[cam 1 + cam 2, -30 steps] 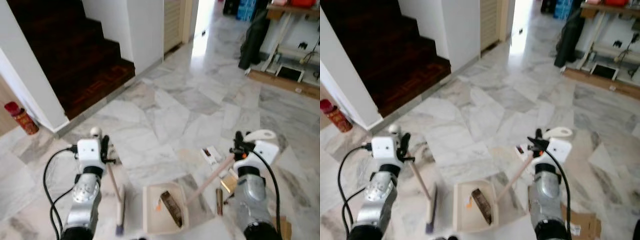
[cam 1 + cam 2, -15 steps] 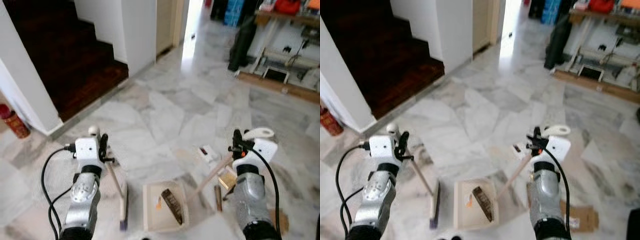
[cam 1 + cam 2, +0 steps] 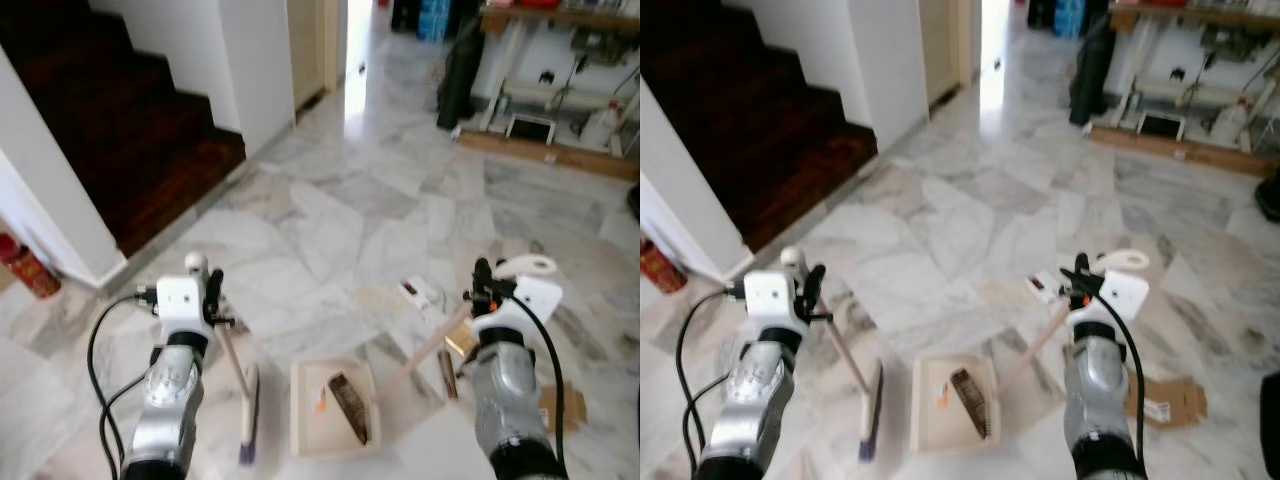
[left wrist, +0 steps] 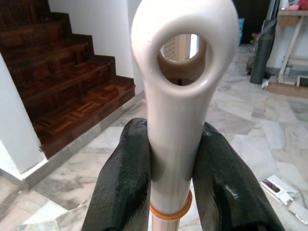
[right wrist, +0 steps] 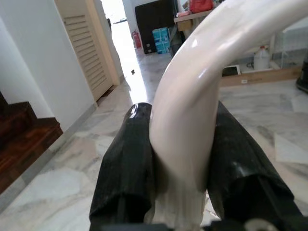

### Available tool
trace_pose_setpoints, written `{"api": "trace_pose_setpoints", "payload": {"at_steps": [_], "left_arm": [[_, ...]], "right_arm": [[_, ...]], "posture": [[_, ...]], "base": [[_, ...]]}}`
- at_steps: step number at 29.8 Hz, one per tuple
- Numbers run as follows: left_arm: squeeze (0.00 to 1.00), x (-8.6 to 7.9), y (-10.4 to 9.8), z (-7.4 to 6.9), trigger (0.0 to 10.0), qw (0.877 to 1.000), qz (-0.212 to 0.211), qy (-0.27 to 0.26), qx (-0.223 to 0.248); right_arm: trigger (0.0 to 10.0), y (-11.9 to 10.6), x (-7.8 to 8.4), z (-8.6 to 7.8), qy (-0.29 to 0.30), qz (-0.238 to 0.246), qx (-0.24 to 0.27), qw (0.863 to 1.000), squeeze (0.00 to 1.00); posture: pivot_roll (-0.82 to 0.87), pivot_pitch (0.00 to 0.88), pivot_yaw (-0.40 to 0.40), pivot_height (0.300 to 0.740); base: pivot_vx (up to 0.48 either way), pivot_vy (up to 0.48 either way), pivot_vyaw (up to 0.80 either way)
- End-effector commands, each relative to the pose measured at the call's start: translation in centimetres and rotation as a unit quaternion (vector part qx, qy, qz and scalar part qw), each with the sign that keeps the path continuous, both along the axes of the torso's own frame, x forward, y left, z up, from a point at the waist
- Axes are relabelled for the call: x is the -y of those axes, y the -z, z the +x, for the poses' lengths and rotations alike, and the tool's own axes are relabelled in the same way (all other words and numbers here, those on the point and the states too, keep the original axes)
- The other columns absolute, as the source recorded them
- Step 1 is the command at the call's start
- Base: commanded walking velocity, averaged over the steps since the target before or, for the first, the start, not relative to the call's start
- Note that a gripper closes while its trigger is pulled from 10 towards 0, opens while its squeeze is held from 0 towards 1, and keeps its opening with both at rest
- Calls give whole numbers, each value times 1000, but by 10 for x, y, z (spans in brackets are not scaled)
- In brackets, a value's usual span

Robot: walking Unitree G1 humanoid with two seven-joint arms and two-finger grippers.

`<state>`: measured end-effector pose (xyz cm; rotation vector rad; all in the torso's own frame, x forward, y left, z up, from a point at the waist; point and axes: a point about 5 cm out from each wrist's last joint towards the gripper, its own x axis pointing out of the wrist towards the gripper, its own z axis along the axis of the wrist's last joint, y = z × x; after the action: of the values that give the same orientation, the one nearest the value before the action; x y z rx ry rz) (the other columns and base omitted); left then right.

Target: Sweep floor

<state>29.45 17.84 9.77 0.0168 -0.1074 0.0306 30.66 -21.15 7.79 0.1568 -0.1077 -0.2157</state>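
While the left pincer (image 4: 171,173) clamps the broom (image 3: 247,415) handle, its bristles rest on the floor (image 3: 330,215) beside the dustpan (image 3: 305,435). Right pincer (image 5: 180,159) grips the dustpan's handle.

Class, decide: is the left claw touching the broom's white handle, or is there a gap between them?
Touching. In the left wrist view, both black fingers of the left claw press against the sides of the broom handle, with no gap on either side.
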Motion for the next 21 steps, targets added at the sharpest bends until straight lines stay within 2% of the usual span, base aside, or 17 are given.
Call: {"api": "trace_pose_setpoints", "payload": {"at_steps": [1, 6, 18, 21], "left_arm": [[0, -5, -9, 1, 10000, 1000, 10, -4, 15], [0, -5, -8, -1, 10000, 1000, 8, -7, 13], [0, -4, -9, 1, 10000, 1000, 7, -6, 10], [0, -4, -10, 2, 10000, 1000, 7, -7, 11]], "right_arm": [[10000, -11, -7, 6, -9, 4, 24, 1000, 0], [10000, -9, -8, 5, -12, 3, 20, 1000, 0], [10000, -10, -12, 7, -16, 4, 20, 1000, 0], [10000, -10, -13, 8, -17, 9, 20, 1000, 0]], "posture": [[45, 0, 13, 740], [48, 0, 10, 740], [56, 0, 5, 740], [57, 0, 5, 740]], "base": [[0, 289, 0], [0, 292, 0], [0, 297, 660], [0, 294, 0]]}}
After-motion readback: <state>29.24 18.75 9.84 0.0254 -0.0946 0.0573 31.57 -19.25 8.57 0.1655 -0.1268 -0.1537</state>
